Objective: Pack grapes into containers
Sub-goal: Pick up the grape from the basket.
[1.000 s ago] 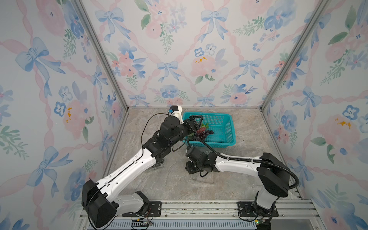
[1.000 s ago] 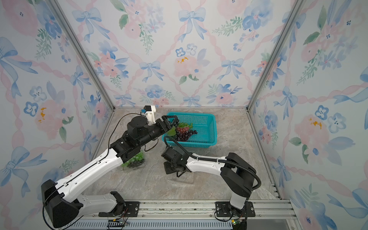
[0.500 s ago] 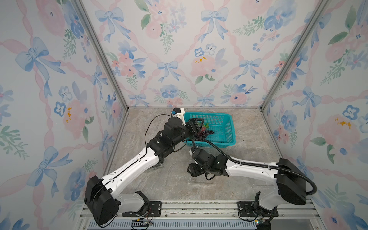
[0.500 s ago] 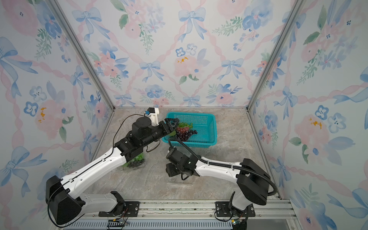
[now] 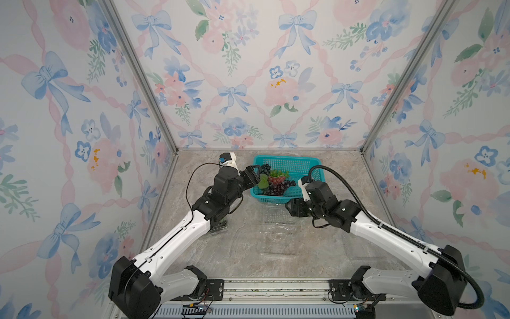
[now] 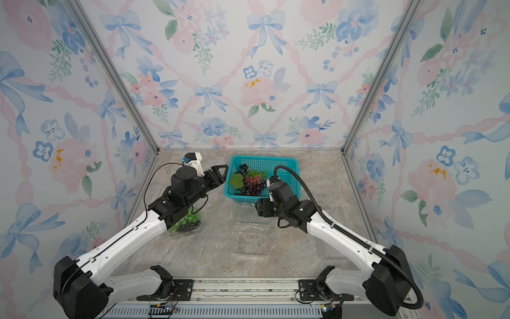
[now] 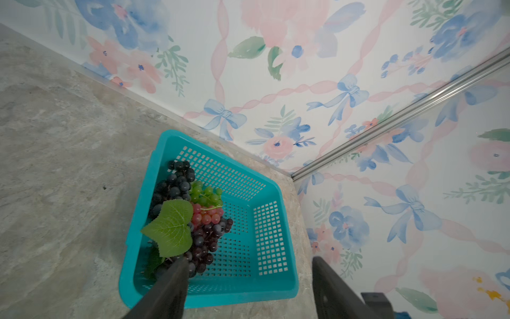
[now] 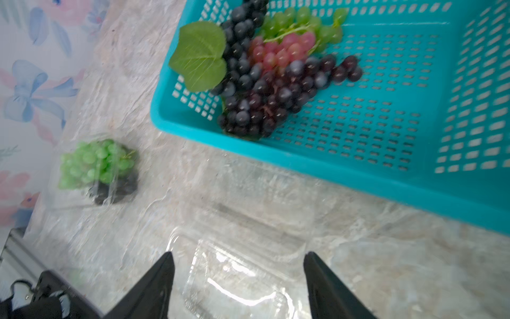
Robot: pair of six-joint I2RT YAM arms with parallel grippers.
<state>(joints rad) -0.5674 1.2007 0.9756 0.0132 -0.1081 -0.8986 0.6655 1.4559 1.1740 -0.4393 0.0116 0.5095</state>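
Dark, red and green grapes (image 5: 276, 182) (image 6: 253, 182) (image 7: 202, 218) (image 8: 276, 74) with a green leaf lie in the left part of the teal basket (image 5: 300, 167). An open, empty clear container (image 5: 278, 230) (image 6: 252, 233) (image 8: 237, 279) lies in front of the basket. A second container (image 6: 185, 224) (image 8: 96, 171), partly under my left arm, holds green and dark grapes. My left gripper (image 6: 222, 173) (image 7: 248, 262) is open and empty at the basket's left side. One of its fingers (image 7: 176, 272) is close to the dark bunch. My right gripper (image 5: 289, 210) (image 8: 238, 258) is open and empty above the empty container.
The basket (image 6: 287, 165) stands near the back wall. Floral walls enclose the marble floor on three sides. My right arm's black cable (image 5: 356, 193) arcs over the basket's right end. Bare floor (image 5: 248, 256) lies in front of the empty container.
My right gripper has opened and drawn back to the right, away from the empty container's left part. My left gripper has moved left from over the basket to its left side.
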